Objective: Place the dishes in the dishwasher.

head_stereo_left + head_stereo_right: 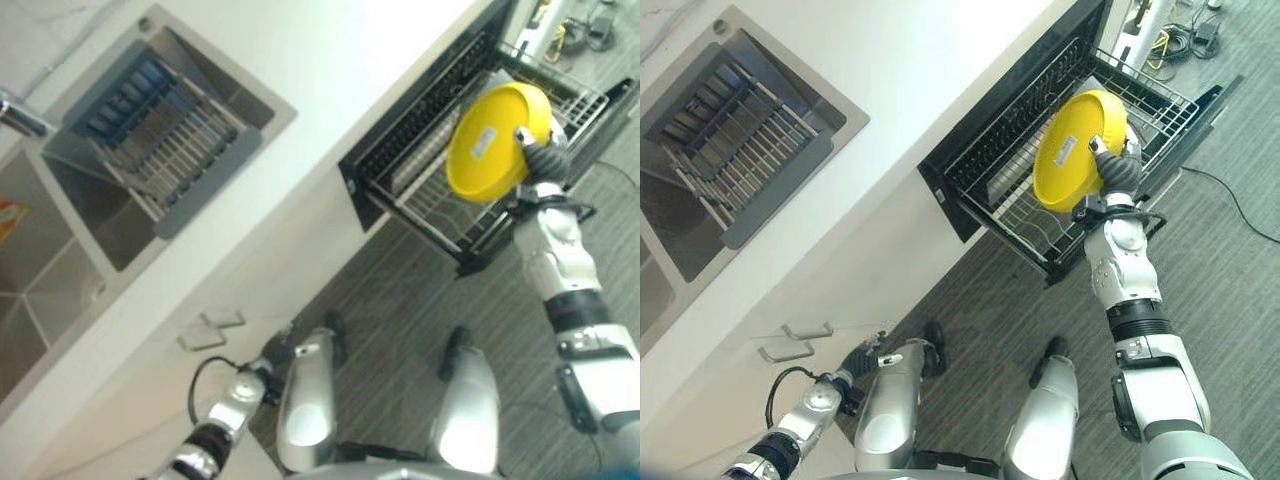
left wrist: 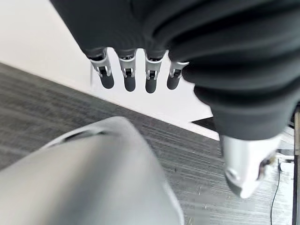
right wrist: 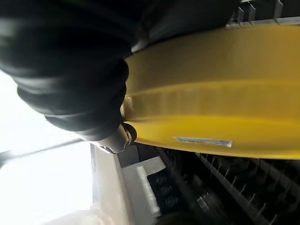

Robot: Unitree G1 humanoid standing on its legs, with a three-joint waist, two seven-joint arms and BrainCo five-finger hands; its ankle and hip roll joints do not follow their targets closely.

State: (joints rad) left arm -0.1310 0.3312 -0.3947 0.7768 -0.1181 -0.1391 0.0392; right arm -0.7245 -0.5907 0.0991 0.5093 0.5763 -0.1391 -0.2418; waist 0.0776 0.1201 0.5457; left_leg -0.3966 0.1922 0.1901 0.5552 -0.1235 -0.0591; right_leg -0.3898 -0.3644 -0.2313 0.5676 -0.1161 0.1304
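Right hand (image 1: 1118,165) gripping yellow bowl (image 1: 1072,152) over pulled-out dishwasher rack (image 1: 1012,205), far right; left hand (image 2: 136,75) low, fingers loosely straight.

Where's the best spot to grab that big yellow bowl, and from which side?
Probably its rim, from the side nearest the robot. The yellow bowl is tipped on edge above the dishwasher rack, underside towards the camera, and the right hand already pinches the rim there.
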